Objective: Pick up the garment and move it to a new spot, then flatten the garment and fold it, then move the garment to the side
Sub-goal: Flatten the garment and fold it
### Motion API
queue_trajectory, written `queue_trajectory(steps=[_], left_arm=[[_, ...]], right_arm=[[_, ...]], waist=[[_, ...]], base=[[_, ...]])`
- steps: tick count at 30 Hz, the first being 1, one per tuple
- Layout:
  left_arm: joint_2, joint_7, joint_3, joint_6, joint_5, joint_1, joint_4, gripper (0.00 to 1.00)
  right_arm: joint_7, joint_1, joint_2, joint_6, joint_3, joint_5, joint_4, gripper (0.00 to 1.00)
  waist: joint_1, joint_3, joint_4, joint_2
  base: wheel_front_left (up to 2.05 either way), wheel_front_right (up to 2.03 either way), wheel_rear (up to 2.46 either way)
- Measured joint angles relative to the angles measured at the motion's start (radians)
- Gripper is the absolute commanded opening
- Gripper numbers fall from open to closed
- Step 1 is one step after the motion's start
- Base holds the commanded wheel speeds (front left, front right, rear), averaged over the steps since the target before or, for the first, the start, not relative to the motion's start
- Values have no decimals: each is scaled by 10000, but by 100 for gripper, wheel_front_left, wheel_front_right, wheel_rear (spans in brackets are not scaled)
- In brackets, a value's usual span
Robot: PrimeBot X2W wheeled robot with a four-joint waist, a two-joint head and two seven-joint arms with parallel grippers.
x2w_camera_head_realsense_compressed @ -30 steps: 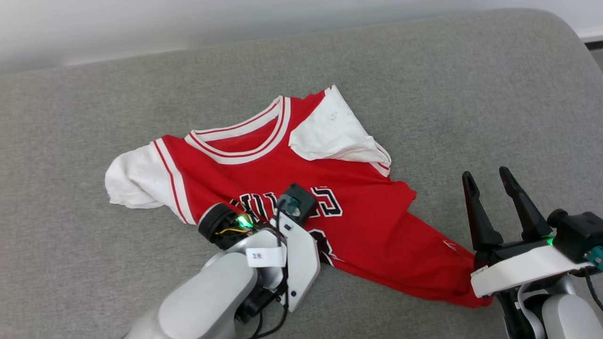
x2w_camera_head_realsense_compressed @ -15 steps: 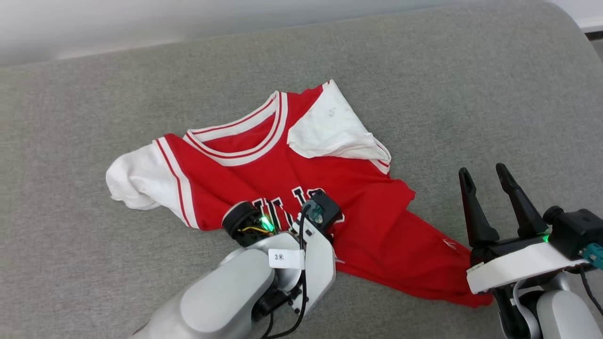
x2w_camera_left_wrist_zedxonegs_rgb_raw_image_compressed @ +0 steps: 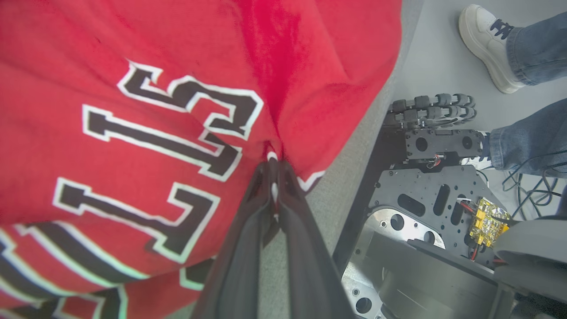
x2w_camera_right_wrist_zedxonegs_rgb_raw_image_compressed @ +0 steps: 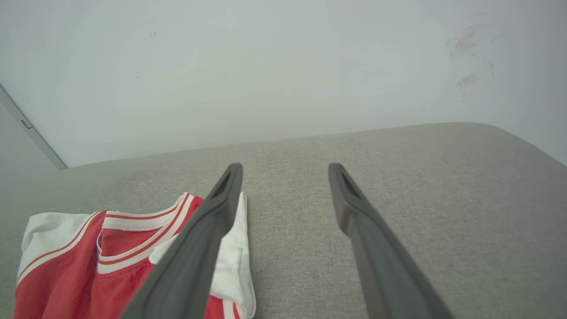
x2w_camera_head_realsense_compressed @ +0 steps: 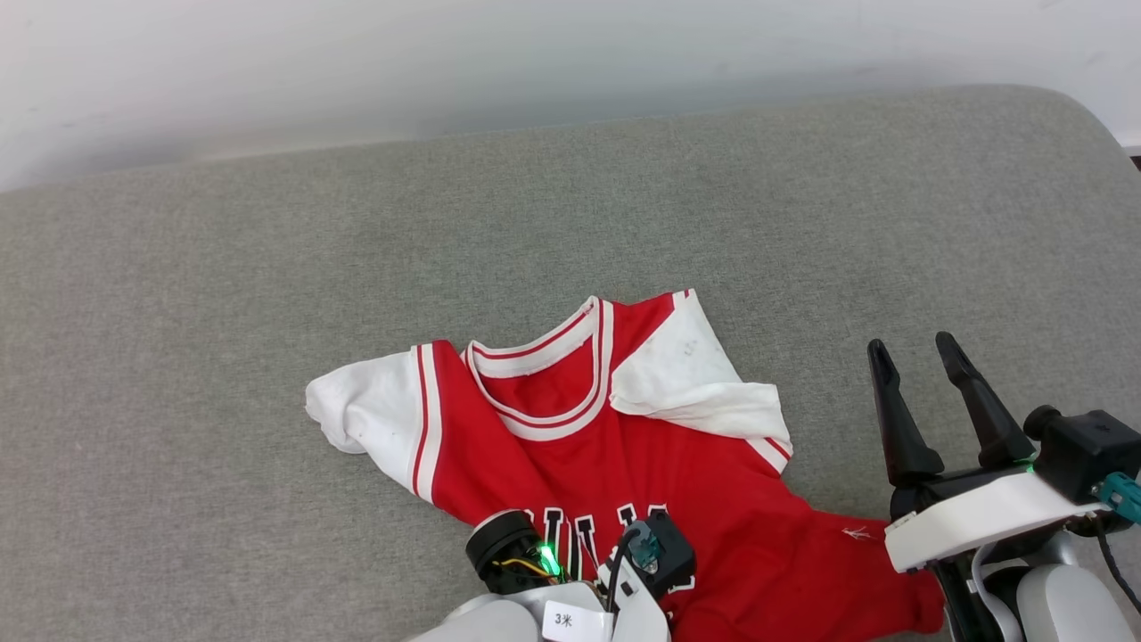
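**Head view.** Garment [x2w_camera_head_realsense_compressed: 570, 446], red w/ white sleeves, lies front-up on grey cushion [x2w_camera_head_realsense_compressed: 267, 267], at lower centre near the robot-side edge. Striped collar points away from robot. Sleeve on robot's left is spread out; the one on its right is folded in over the chest. Left forearm [x2w_camera_head_realsense_compressed: 570, 588] sits over the lettered lower front, its fingers hidden. Right hand [x2w_camera_head_realsense_compressed: 911, 346] is to the right of the garment, fingers apart, nothing between them. Red hem corner reaches under its white mount.

**Left wrist view.** Left hand [x2w_camera_left_wrist_zedxonegs_rgb_raw_image_compressed: 272, 168] has its fingers together, clamped on a pinch of red cloth just beside a black, white-outlined numeral. Folds run in toward the tips. To the right are the cushion edge, robot base [x2w_camera_left_wrist_zedxonegs_rgb_raw_image_compressed: 425, 199], and a person's white shoe [x2w_camera_left_wrist_zedxonegs_rgb_raw_image_compressed: 485, 44] and jeans leg on the floor.

**Right wrist view.** Right hand's fingers are spread above bare cushion, holding nothing. Collar and white sleeve show at lower left, partly behind one finger [x2w_camera_right_wrist_zedxonegs_rgb_raw_image_compressed: 208, 235]. Pale wall [x2w_camera_right_wrist_zedxonegs_rgb_raw_image_compressed: 283, 66] behind.
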Motion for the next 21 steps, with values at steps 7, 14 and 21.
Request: queue_trajectory(steps=[7,14,21], left_arm=[[-161,-905,201,470,238,209,109,39],[-98,-3020,1691,1279,253,77,-13,100],[780,-5963,3730,2278,439,-6,134,100]], right_arm=[[128,17,-123,0,-77,31,-82,100],[282,217,-228,0,-226,50,-174,100],[476,264,-347,0,-176,79,-280,100]], waist=[[0,-132,151,0],[0,-395,482,0],[0,-607,924,0]], base=[[0,0,0],[0,0,0],[0,0,0]])
